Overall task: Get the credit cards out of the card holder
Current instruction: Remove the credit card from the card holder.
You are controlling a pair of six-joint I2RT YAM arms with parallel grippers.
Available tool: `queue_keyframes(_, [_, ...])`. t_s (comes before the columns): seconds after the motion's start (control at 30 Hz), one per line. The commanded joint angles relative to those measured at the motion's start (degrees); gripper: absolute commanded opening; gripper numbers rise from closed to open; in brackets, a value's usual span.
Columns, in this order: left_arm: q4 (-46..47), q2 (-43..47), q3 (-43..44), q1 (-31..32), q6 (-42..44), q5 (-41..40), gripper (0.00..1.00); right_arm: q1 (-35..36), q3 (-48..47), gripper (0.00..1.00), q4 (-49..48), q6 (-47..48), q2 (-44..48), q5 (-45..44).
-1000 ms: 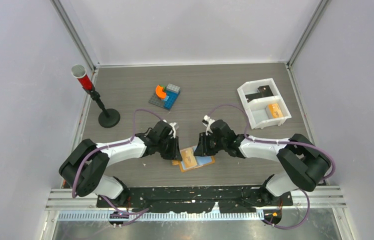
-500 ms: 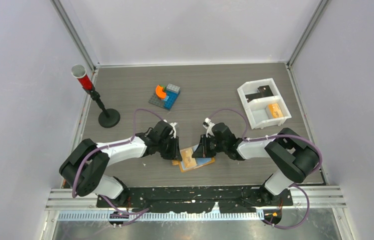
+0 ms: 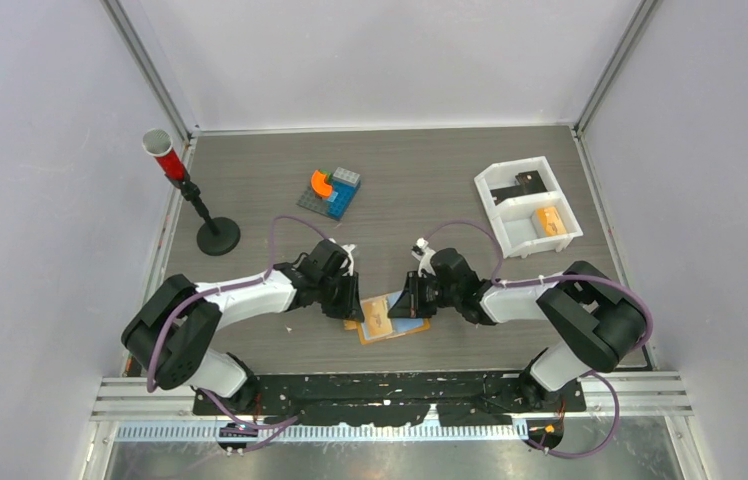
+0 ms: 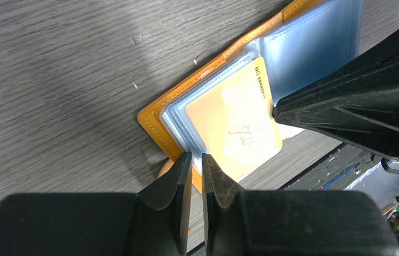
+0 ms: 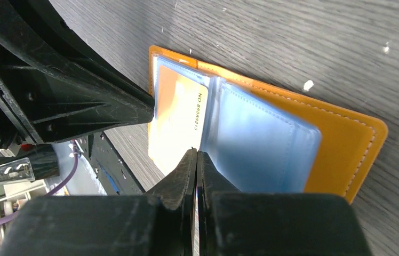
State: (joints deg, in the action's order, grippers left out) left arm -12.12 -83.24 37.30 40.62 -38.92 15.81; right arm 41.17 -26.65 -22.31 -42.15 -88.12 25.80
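Observation:
The card holder (image 3: 416, 322) lies open on the table near the front edge, tan-orange with pale blue sleeves (image 5: 261, 138). A yellow-tan credit card (image 4: 234, 122) with a printed number pokes partly out of its left sleeve (image 5: 178, 117). My left gripper (image 4: 194, 160) is shut on the holder's left edge (image 4: 157, 114), with sleeve and cover showing between the tips. My right gripper (image 5: 196, 154) is shut, its tips down at the line where the card meets the blue sleeve. Whether anything is pinched there I cannot tell. The two grippers face each other across the holder (image 3: 350, 305) (image 3: 402, 305).
A white two-compartment tray (image 3: 510, 238) stands at the back right, with a small orange block (image 3: 549, 220) in one part and a dark flat piece (image 3: 527, 181) in the other. A stack of building blocks (image 3: 332, 190) and a stand with a red cup (image 3: 185, 185) are further back.
My right gripper has closed and edged slightly in over the holder, and its elbow has shifted. The left gripper and the holder have stayed put.

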Motion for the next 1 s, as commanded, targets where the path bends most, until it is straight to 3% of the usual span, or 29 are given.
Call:
queue_keyframes(0.0, [-1.08,-2.36,0.16,-0.28,1.78,-3.75,0.15,-0.47,1.13,0.05,-4.17,-1.87,0.68,1.50])
queue_keyframes(0.57, [-2.75,-0.96,0.56,-0.28,3.34,-4.14,0.15,-1.92,1.17,0.05,5.40,1.65,10.09,-2.36])
queue_keyframes(0.7, [-2.83,-1.16,0.93,-0.28,3.40,-3.67,0.15,-1.81,-0.83,0.21,5.81,1.88,8.47,-0.25])
queue_keyframes(0.97, [-1.65,-1.96,0.85,-0.28,2.75,-3.00,0.15,-1.42,-2.67,0.29,2.90,1.50,3.35,0.91])
